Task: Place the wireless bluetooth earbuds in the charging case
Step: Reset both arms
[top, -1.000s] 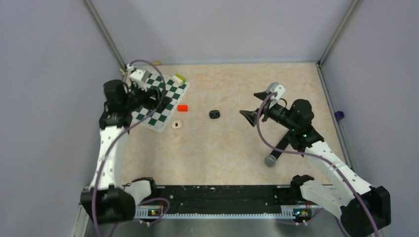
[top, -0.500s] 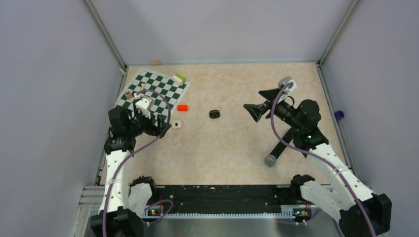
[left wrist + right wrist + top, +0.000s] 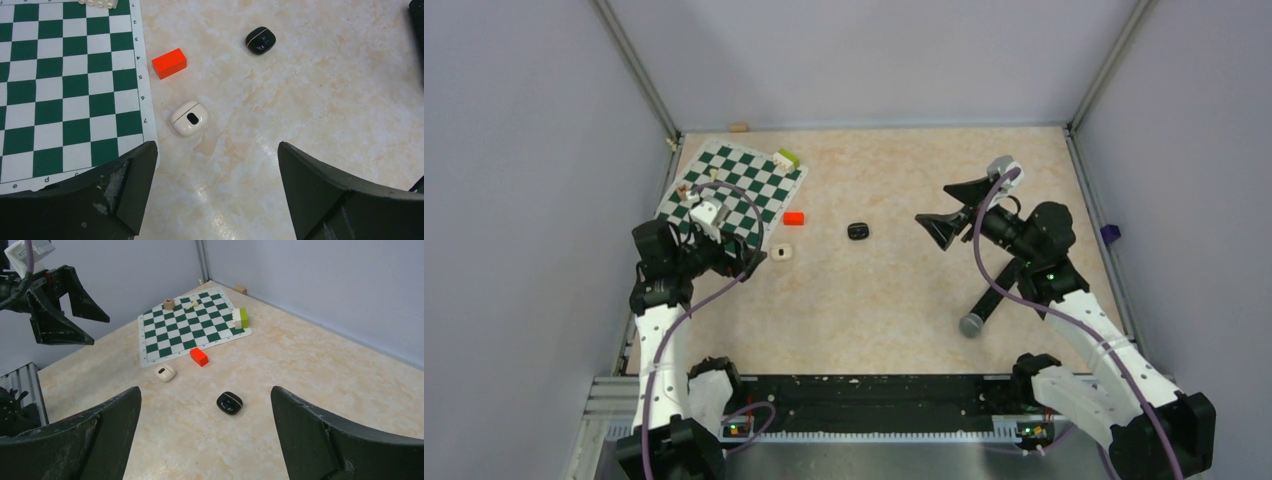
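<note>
**Right of the board: case lies alone, both grippers spread wide**

At the board's (image 3: 734,190) near right corner hangs the left gripper (image 3: 215,150), its fingers set wide apart and grasping nothing. It hangs above the surface and points mostly level, tilted only a little down, over the tabletop beside that corner. On the board's far side stand a white-and-green brick (image 3: 240,317) and a small brown cube (image 3: 169,303).

Just off the board's right edge, near that same corner, lies a cream pod (image 3: 189,118) with a black oval on its top. It is close to the edge but not touching it. Farther back along the same edge sits an orange block (image 3: 169,63), also just clear of the board.

Well to the right of the board, about level with the block, rests the case (image 3: 260,40). It is black and glossy, it lies flat on the table (image 3: 874,300), and nothing touches it.

Farther right again, the right gripper (image 3: 205,390) hovers with its jaws released to full spread, empty, and turned back toward the board. The case lies between this gripper and the board, apart from both.

Farthest from the board, on the near right, a mic (image 3: 984,300) lies on the table under the right arm, its grey head nearest the arm bases.
</note>
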Robot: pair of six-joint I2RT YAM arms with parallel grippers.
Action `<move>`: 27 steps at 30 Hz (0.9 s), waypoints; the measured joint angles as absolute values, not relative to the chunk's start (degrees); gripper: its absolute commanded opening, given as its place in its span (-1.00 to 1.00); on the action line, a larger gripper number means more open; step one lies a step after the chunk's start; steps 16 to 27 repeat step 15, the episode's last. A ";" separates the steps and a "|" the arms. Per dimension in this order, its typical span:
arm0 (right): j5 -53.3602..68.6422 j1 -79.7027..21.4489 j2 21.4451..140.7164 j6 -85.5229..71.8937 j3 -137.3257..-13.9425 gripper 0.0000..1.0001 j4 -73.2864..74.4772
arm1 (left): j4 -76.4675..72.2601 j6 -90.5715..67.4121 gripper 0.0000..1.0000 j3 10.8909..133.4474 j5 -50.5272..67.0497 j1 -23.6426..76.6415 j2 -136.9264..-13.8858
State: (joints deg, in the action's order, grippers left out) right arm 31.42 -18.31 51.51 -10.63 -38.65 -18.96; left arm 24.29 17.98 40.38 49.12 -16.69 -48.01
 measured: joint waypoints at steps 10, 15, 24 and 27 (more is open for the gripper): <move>34.52 -18.24 51.37 -10.74 -37.15 0.98 -21.02 | 24.93 19.29 0.88 40.38 53.36 -17.47 -48.82; 31.38 -18.24 49.71 -10.68 -37.15 0.98 -20.43 | 25.26 19.88 0.88 40.38 54.52 -17.69 -49.06; 31.38 -18.24 49.71 -10.68 -37.15 0.98 -20.43 | 25.26 19.88 0.88 40.38 54.52 -17.69 -49.06; 31.38 -18.24 49.71 -10.68 -37.15 0.98 -20.43 | 25.26 19.88 0.88 40.38 54.52 -17.69 -49.06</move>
